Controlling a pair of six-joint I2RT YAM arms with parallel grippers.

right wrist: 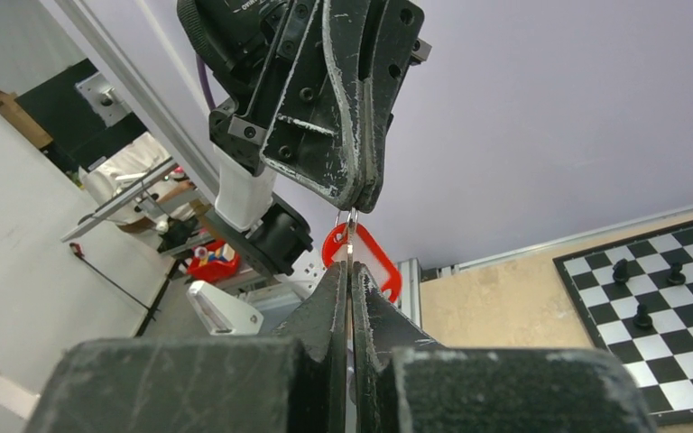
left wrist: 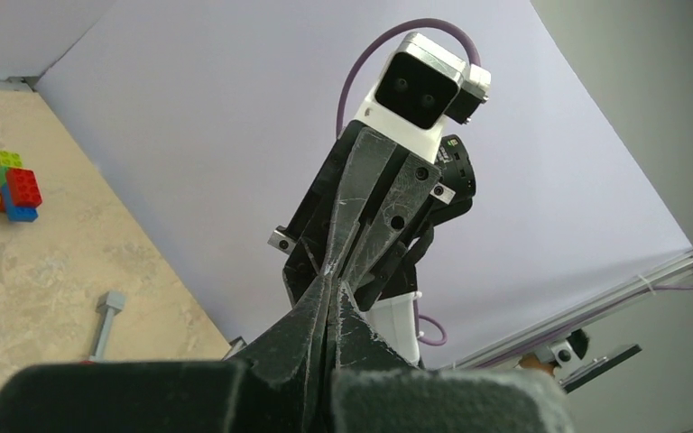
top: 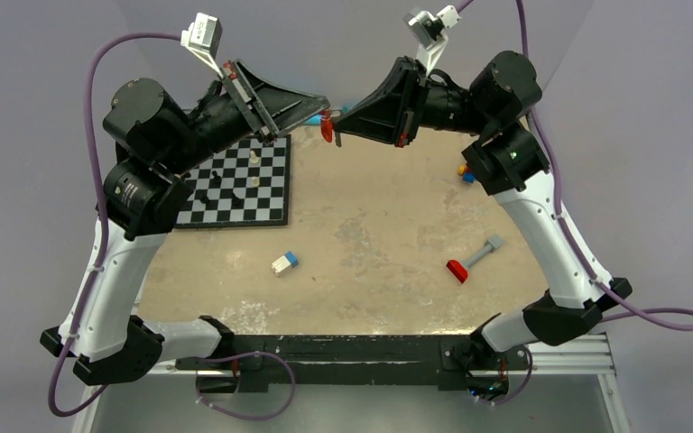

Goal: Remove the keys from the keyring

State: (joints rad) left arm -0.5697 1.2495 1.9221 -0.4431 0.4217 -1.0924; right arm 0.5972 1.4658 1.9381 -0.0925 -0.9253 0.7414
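Both grippers are raised above the back of the table and meet tip to tip. The small metal keyring [right wrist: 346,218] hangs at the tips of my left gripper [right wrist: 359,202], which is shut on it. A red key tag [right wrist: 372,262] dangles from the ring; it also shows in the top view [top: 327,130]. My right gripper [right wrist: 350,269] is shut on a thin metal key [right wrist: 350,245], seen edge-on, just under the ring. In the top view the left gripper [top: 324,103] and right gripper [top: 337,124] nearly touch. In the left wrist view the left gripper [left wrist: 332,287] hides the ring.
A chessboard [top: 235,185] with several pieces lies under the left arm. A white and blue brick [top: 284,262] and a red and grey toy piece [top: 472,260] lie mid-table. Small coloured bricks [top: 465,171] sit near the right arm.
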